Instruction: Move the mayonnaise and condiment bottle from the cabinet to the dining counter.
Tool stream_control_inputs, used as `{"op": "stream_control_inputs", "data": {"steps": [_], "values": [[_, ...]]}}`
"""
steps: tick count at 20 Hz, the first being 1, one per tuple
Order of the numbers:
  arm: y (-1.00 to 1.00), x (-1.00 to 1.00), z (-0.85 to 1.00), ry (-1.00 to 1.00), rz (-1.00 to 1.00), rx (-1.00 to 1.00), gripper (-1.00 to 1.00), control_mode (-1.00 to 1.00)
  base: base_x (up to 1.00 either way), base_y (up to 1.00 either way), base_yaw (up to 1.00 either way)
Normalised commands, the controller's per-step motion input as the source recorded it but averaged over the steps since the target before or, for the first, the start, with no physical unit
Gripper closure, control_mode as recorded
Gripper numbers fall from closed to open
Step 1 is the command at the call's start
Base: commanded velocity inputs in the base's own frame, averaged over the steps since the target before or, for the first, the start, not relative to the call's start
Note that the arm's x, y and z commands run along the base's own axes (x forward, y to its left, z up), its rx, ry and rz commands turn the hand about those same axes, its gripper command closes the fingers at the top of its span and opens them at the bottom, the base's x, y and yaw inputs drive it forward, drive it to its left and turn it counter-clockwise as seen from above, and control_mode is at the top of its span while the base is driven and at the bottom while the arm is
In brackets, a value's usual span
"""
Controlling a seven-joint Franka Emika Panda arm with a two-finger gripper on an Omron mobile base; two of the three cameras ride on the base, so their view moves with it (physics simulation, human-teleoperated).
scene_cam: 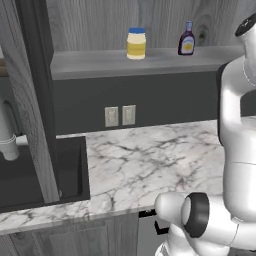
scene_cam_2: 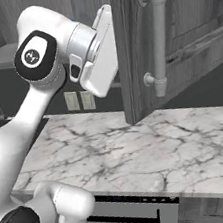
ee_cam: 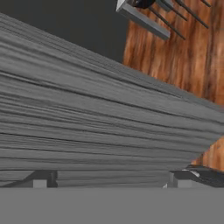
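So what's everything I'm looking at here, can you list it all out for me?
mayonnaise: one, pale yellow jar with blue lid, upright on the cabinet shelf.
condiment bottle: one, dark brown-red with yellow label and blue cap, on the same shelf, right of the jar and apart from it.
cabinet: one, grey wood-grain, doors open, above the worktop.
cabinet door: grey, panelled, swung open, with a long grey handle.
worktop: one, white marble with grey veins.
sink: one, black, at the worktop's left.
wall sockets: two, pale, on the dark wall under the shelf.
arm: one, white with dark joints, raised near the open door; jaws open.
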Motion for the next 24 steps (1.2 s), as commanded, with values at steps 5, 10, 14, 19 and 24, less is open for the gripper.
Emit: {"op": "stream_control_inputs", "data": {"steps": [5,10,14,19,24], "values": [[-0.62,-0.35,-0.04,-0.12,-0.13,0.03,-1.00,-1.00,0.00,0.00,0.00],[-0.53,-0.35,-0.03,-0.12,-0.03,0.08,-1.00,-1.00,0.00,0.00,0.00],[-0.30,-0.07,-0.10,-0.10,0.03,0.03,-1.00,-1.00,0.00,0.00,0.00],[0.16,0.29,-0.15,-0.01,0.08,-0.02,-1.00,-1.00,0.00,0.00,0.00],[0.53,0.65,-0.20,0.00,0.08,-0.10,-1.00,-1.00,0.00,0.00,0.00]]}}
